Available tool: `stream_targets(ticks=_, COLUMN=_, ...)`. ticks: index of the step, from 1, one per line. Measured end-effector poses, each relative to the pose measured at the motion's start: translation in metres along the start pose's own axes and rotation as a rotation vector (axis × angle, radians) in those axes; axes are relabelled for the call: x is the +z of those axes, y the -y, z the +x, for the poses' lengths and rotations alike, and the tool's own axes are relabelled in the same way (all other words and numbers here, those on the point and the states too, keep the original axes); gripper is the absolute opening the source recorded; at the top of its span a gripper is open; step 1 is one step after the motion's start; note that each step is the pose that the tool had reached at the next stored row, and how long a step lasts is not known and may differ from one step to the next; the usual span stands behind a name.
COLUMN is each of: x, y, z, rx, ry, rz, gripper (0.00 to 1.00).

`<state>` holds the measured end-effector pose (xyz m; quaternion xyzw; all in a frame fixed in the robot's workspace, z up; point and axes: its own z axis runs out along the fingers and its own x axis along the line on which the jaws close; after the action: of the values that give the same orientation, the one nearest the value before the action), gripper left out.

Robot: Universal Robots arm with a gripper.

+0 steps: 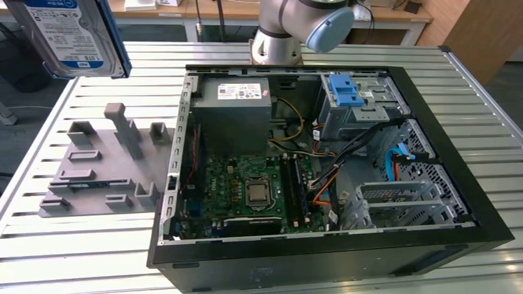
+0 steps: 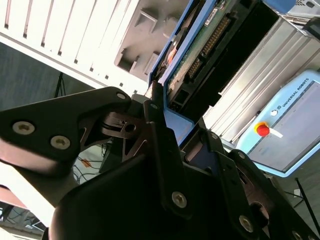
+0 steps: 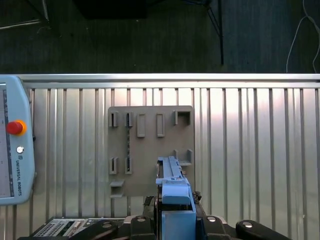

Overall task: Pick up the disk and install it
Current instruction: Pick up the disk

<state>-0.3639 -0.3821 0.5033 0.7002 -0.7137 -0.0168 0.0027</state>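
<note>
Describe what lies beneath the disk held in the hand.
Beneath the disk, gripped by the hand, lies a grey fixture plate on the slatted metal table. Part of the plate is hidden behind the disk and hand.

The silver-grey arm [image 1: 276, 37] has a pale-blue joint cap [image 1: 329, 27] and black end effector [image 2: 177, 125] (silver screws [image 2: 179, 199]).

A slatted silver metal table [image 1: 82, 257] is occupied by a grey plastic fixture plate with upright slots [image 1: 98, 174] and, just beside it, a black computer case laid on its side [image 1: 327, 257].
</note>
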Motion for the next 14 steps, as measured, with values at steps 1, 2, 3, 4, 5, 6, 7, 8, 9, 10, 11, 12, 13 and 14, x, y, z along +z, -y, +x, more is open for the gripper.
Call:
stream_targets(ticks=1, x=0.0000, y=0.0003, z=0.0024, rx=0.000, ry=0.0000, rz=0.0001, gripper=0.36)
stream_targets(ticks=2, x=-0.0001, y=0.0007, z=0.0046, rx=0.000, ry=0.0000, rz=0.0000, gripper=0.36)
stream_targets(ticks=3, x=-0.0001, y=0.0011, z=0.0068, rx=0.000, ry=0.0001, rz=0.0001, gripper=0.36)
stream_targets(ticks=4, x=-0.0001, y=0.0016, z=0.0088, rx=0.000, ry=0.0001, rz=0.0001, gripper=0.36)
stream_targets(ticks=5, x=-0.0002, y=0.0023, z=0.0105, rx=0.000, ry=0.0001, rz=0.0001, gripper=0.36)
stream_targets(ticks=6, x=-0.0003, y=0.0032, z=0.0120, rx=0.000, ry=0.0000, rz=0.0000, gripper=0.36)
stream_targets(ticks=7, x=-0.0003, y=0.0041, z=0.0132, rx=0.000, ry=0.0001, rz=0.0000, gripper=0.36)
stream_targets(ticks=8, x=-0.0003, y=0.0045, z=0.0136, rx=0.000, ry=0.0001, rz=0.0000, gripper=0.36)
stream_targets(ticks=9, x=-0.0004, y=0.0045, z=0.0136, rx=0.000, ry=0.0005, rz=-0.0001, gripper=0.36)
stream_targets(ticks=10, x=-0.0005, y=0.0044, z=0.0136, rx=0.000, ry=0.0013, rz=-0.0002, gripper=0.36)
stream_targets(ticks=11, x=-0.0004, y=0.0042, z=0.0138, rx=0.000, ry=0.0022, rz=0.0003, gripper=0.36)
stream_targets(ticks=12, x=-0.0005, y=0.0037, z=0.0138, rx=0.000, ry=0.0031, rz=0.0016, gripper=0.36)
stream_targets(ticks=13, x=-0.0007, y=0.0032, z=0.0138, rx=0.000, ry=0.0038, rz=0.0030, gripper=0.36)
stream_targets(ticks=14, x=-0.0008, y=0.0027, z=0.0138, rx=-0.001, ry=0.0045, rz=0.0046, gripper=0.36)
